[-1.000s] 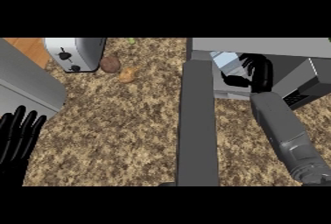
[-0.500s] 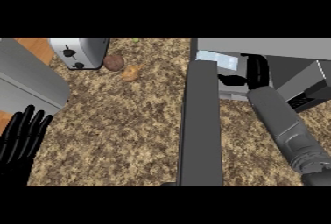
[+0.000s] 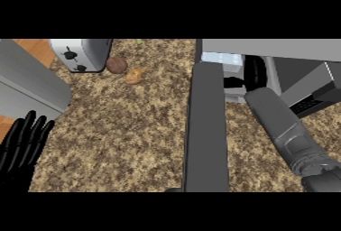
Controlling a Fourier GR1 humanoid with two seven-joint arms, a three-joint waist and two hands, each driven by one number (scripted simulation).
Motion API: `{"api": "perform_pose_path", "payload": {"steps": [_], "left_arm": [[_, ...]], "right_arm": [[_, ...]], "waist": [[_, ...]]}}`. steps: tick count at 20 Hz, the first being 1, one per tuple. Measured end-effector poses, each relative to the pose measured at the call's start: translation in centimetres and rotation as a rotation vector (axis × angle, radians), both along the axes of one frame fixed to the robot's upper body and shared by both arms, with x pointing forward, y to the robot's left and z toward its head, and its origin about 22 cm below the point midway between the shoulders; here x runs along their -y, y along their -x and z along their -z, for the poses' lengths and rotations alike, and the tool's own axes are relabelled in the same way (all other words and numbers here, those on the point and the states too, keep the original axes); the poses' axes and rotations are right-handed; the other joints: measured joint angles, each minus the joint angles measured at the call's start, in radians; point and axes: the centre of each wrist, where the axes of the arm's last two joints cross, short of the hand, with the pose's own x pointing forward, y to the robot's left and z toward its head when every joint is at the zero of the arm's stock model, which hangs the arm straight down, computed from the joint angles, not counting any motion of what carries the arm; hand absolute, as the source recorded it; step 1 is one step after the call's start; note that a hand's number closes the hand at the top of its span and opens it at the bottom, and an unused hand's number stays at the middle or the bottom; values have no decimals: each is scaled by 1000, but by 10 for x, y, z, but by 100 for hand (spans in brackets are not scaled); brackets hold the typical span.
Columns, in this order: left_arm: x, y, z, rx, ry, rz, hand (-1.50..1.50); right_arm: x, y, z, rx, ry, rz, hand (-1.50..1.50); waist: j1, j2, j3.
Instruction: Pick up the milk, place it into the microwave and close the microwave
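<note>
The milk (image 3: 221,62) is a pale blue and white carton just inside the mouth of the microwave (image 3: 279,48) at the top right. My right hand (image 3: 254,74) reaches into the cavity and curls round the carton, its thumb against the carton's near side. The hand hides only a small part of the carton. The microwave's door (image 3: 206,131) stands open, a long dark grey slab running toward the lower edge, left of my right forearm. My left hand (image 3: 23,149) rests open at the lower left, fingers up, far from the microwave.
A silver toaster (image 3: 83,54) stands at the back left, with a brown potato (image 3: 116,64) and a small orange item (image 3: 135,76) beside it. A grey appliance (image 3: 30,85) fills the left edge. Speckled counter (image 3: 126,135) lies between it and the door.
My right arm has moved mainly left, carrying the milk toward the door side of the microwave. The left hand has stayed at the lower left.
</note>
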Motion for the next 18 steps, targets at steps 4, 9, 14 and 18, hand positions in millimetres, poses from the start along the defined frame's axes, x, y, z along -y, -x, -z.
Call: {"api": "perform_pose_path", "payload": {"steps": [4, 9, 14, 18], "left_arm": [[2, 3, -1, -3, -8, -4, -150], [4, 7, 1, -5, -13, -2, -150], [10, 8, 6, -10, -14, -4, -150], [8, 9, 6, -16, -16, -4, -150]], "right_arm": [[3, -1, -2, 21, -19, 28, -150], [12, -3, -8, 46, -41, 66, -150], [28, -1, -6, 82, -44, 93, -150], [38, -1, -10, 115, -48, 112, -150]], "waist": [[-8, -3, 0], [-13, -5, 0], [-24, -8, 0], [-28, -10, -1]]}}
